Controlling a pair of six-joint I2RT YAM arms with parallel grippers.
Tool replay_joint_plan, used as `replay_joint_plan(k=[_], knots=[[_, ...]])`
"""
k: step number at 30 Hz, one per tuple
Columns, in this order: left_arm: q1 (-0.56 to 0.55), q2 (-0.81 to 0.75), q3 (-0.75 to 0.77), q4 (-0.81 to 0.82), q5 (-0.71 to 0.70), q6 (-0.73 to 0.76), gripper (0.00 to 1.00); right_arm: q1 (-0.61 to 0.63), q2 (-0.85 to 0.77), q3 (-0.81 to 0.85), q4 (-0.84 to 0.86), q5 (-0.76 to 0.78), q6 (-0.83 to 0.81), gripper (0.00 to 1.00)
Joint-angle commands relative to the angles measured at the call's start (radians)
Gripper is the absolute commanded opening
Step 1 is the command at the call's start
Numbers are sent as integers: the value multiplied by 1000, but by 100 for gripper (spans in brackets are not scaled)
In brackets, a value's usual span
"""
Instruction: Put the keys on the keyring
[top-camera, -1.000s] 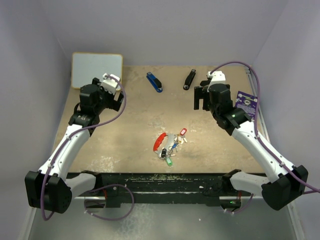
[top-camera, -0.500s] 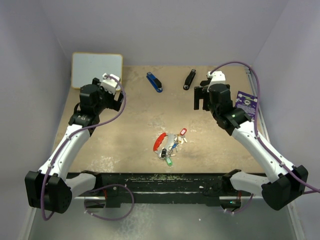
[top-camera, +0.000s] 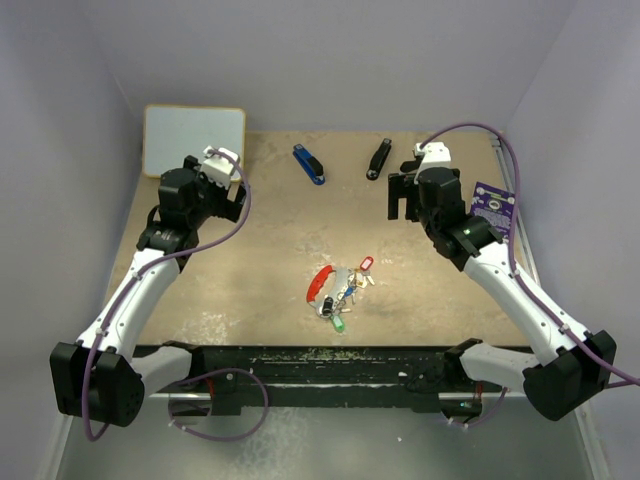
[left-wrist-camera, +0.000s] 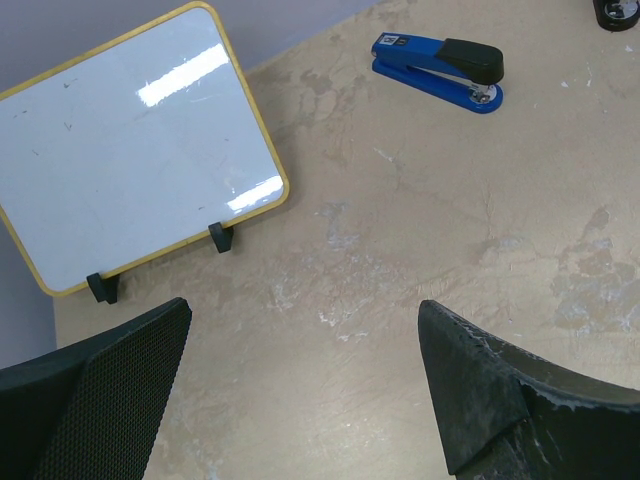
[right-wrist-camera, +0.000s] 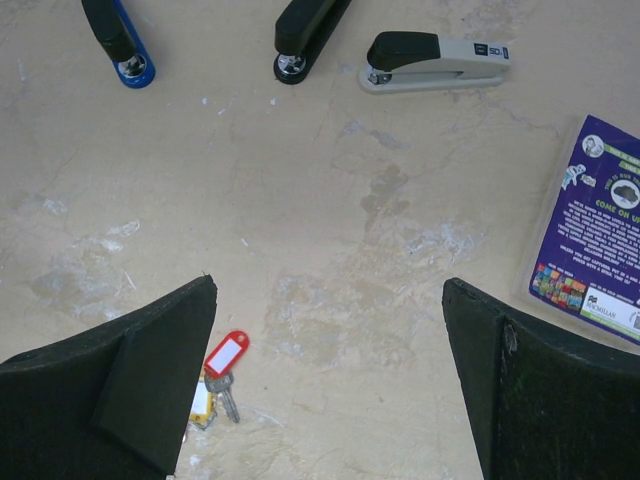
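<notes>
While both arms hang above the bench (top-camera: 250, 285), the left end effector (left-wrist-camera: 303, 310) and the right end effector (right-wrist-camera: 330, 290) gape wide apart, holding nothing; the keys (top-camera: 346, 293) lie bunched against the keyring (top-camera: 320, 283), red fob at the back right, near the bench's front middle.
</notes>
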Motion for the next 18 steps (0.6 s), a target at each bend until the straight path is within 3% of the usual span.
replay_joint_plan(k=[1, 18], knots=[[9, -9, -7, 56, 16, -18, 98, 3, -18, 7, 17, 12, -18, 100], [20, -11, -4, 59, -38, -6, 98, 0, -3, 10, 15, 46, -21, 100]])
